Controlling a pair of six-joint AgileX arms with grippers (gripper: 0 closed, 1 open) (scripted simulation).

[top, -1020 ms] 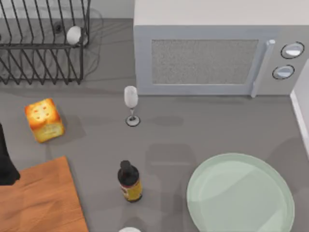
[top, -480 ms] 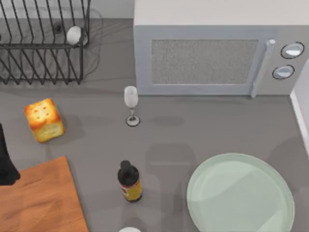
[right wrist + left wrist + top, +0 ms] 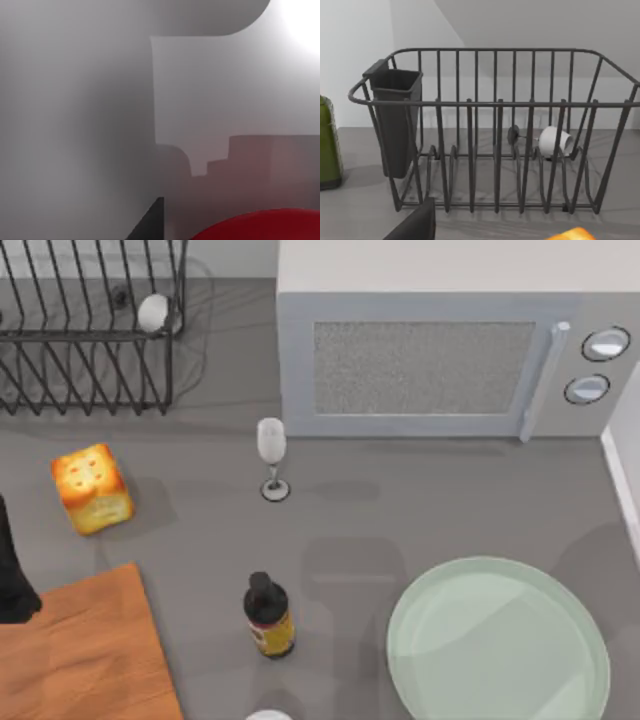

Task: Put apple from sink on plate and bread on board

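Nothing has shifted: golden bread (image 3: 92, 489) sits beside the board (image 3: 85, 655), glossy apple (image 3: 260, 226) close under the right camera, end effector grip untellable.

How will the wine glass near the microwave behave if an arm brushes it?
The wine glass stands upright on a thin stem over a small foot, so it would probably tip easily. Once down, its rounded bowl would likely roll. It looks fragile.

Place: a rendered kitchen
Surface: grey surface (image 3: 400, 510)
Appliance: microwave (image 3: 440, 350) at the back
Drying: wire dish rack (image 3: 90, 330) holding a cup (image 3: 153, 312)
Tableware: wine glass (image 3: 271, 445), plate (image 3: 498, 640), wooden board (image 3: 80, 660)
Food: bread (image 3: 92, 488), bottle (image 3: 268, 615)
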